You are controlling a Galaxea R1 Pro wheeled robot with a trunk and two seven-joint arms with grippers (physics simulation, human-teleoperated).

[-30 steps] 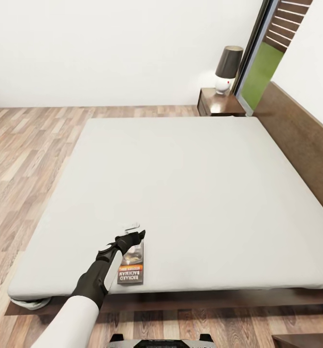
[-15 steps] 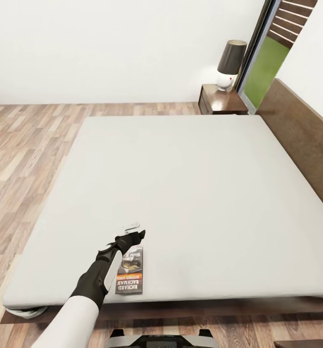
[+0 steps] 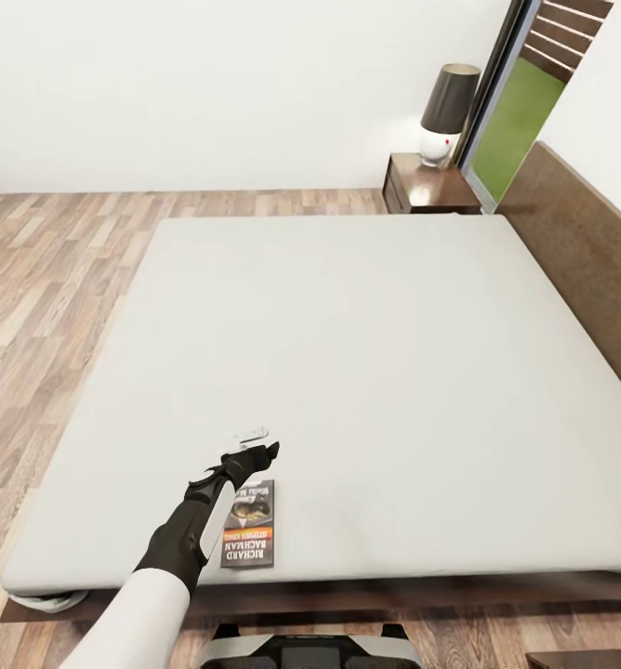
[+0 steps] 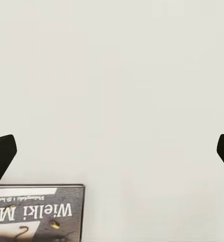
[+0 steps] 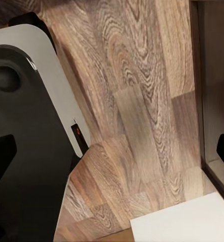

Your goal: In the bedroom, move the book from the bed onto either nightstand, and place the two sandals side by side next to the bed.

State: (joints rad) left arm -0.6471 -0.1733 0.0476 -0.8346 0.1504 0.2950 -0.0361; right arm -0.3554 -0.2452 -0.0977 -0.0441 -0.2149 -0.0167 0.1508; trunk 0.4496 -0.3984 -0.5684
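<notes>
My view has come closer to the bed (image 3: 366, 307); my left end effector (image 3: 251, 449), fingers apart, hovers over the book (image 3: 251, 525).

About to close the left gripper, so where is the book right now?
In the head view the book lies flat on the bed, near its front edge, just in front of the left gripper.

The book (image 3: 249, 525) is laid on the bed (image 3: 366, 353) near its front edge — toward the left corner. The left gripper (image 3: 255, 444) is held just behind the book, over the mattress. A nightstand (image 3: 429, 185) is set behind the bed at the right — a lamp (image 3: 445, 112) is placed on it.
</notes>
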